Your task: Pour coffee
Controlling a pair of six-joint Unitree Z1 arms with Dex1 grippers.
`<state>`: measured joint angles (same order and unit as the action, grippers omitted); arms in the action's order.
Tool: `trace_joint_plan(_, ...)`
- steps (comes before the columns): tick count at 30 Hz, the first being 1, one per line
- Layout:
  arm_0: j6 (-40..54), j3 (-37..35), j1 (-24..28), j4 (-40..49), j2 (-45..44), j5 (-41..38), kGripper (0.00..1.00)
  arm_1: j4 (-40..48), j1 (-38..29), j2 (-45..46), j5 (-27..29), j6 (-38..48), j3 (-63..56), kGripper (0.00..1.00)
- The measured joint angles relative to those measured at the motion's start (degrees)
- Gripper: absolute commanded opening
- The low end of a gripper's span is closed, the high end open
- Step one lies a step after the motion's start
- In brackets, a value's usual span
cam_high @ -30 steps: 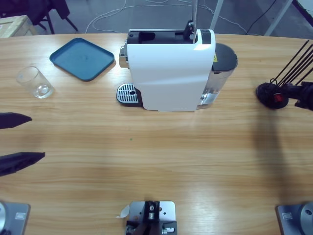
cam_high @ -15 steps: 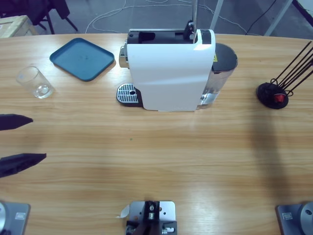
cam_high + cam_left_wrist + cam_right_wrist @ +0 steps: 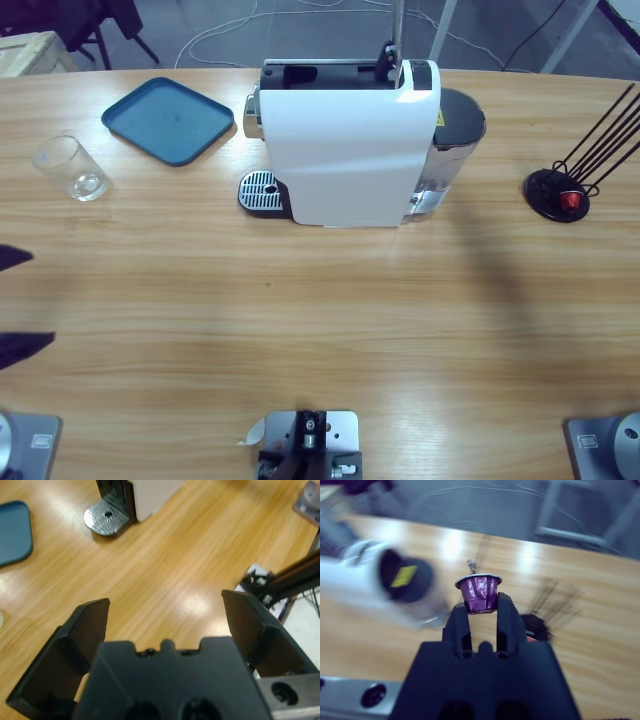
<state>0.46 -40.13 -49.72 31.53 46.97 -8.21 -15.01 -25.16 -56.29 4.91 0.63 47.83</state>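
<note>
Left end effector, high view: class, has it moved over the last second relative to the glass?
Yes. The left end effector has slid toward the picture's left edge, away from the coffee machine; the glass sits unmoved.

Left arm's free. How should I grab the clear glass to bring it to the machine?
Take the clear glass by its side wall, near mid-height, fingers on opposite sides. It stands upright, mouth up, with bare table around it, apart from the blue tray. The open left gripper sits at the table edge below it in the high view, so approaching level from that side looks simplest.
</note>
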Motion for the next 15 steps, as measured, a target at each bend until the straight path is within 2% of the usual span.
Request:
trace_joint_plan(3, 1.48, -1.50, 0.00, 4.55, -0.92, 0.29, 0.968, 1.15, -6.24, -0.99, -5.48, -5.51, 0.53, 0.000)
trace_joint_plan(8, 2.62, -1.58, 0.00, 7.51, -2.59, 1.66, 0.968, 0.92, -12.31, -7.14, -14.76, -13.04, 6.37, 0.000)
trace_joint_plan(15, 3.16, -1.59, 0.00, 8.02, -2.93, 3.57, 0.968, -1.05, -19.52, -22.74, -19.01, -18.69, 22.63, 0.000)
